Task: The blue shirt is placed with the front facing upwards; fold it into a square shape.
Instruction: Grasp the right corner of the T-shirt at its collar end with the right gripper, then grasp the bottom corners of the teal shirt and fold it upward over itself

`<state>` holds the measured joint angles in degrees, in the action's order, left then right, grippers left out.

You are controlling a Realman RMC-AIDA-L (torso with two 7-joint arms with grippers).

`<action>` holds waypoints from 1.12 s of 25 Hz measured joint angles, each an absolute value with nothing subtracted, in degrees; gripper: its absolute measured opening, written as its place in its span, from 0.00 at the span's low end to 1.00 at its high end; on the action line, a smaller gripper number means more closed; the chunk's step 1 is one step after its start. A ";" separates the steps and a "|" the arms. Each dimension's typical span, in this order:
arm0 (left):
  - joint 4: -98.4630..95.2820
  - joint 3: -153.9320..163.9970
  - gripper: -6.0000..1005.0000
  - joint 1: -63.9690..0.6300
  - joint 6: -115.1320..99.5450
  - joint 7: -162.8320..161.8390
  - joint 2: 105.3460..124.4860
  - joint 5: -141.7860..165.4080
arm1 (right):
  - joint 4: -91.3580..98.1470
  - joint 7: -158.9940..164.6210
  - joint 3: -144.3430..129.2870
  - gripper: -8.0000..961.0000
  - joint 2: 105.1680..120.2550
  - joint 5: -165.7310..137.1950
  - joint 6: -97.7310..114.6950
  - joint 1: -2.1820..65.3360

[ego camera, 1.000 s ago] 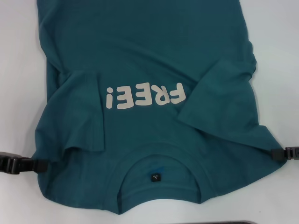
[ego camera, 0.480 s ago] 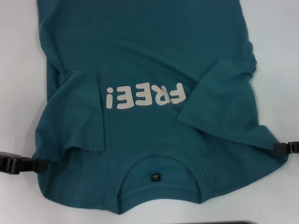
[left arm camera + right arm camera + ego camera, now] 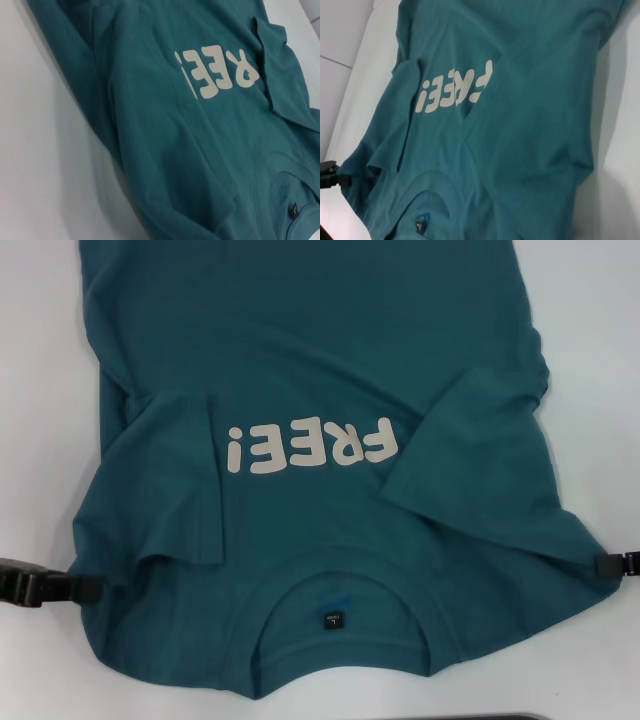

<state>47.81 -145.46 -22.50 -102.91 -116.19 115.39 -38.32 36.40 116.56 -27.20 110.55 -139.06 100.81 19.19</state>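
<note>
Blue shirt spread face up on a smooth white worktop, collar nearest the robot.
Left end effector sits at the soft cotton's left edge, right end effector at its right; whether either grips, I cannot tell. Both sleeves lie folded inward beside the white "FREE!" lettering.

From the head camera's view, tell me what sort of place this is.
Probably a lab or test bench for garment folding: a plain white table holds only the blue shirt, with the left end effector and right end effector at its shoulders.
</note>
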 joint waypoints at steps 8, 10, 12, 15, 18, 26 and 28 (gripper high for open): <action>47.81 -145.68 0.01 -22.31 -104.20 -115.57 115.07 -38.32 | 36.70 114.73 -25.56 0.07 110.45 -138.86 100.82 17.95; 47.81 -145.64 0.01 -22.27 -105.46 -114.92 115.00 -38.32 | 36.80 114.03 -24.13 0.04 110.32 -138.85 100.99 17.51; 47.71 -145.41 0.01 -22.30 -106.14 -114.82 114.73 -38.19 | 36.90 113.59 -22.76 0.04 110.05 -138.85 101.22 16.84; 47.43 -145.44 0.01 -22.40 -106.44 -115.26 114.21 -37.31 | 36.92 112.93 -20.72 0.04 109.57 -138.78 101.38 15.69; 47.52 -145.46 0.01 -22.20 -107.01 -115.81 113.66 -36.54 | 36.92 112.54 -19.37 0.04 109.34 -138.78 101.45 14.78; 47.23 -145.37 0.01 -21.09 -108.03 -116.61 112.89 -34.63 | 37.00 111.70 -16.18 0.04 108.90 -138.92 101.53 11.54; 47.22 -145.48 0.01 -20.85 -108.32 -116.46 112.96 -34.08 | 37.01 111.29 -15.16 0.04 108.79 -138.93 101.69 10.79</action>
<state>47.22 -145.48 -20.84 -108.32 -116.45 112.96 -34.08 37.01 111.29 -15.16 108.79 -138.93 101.69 10.79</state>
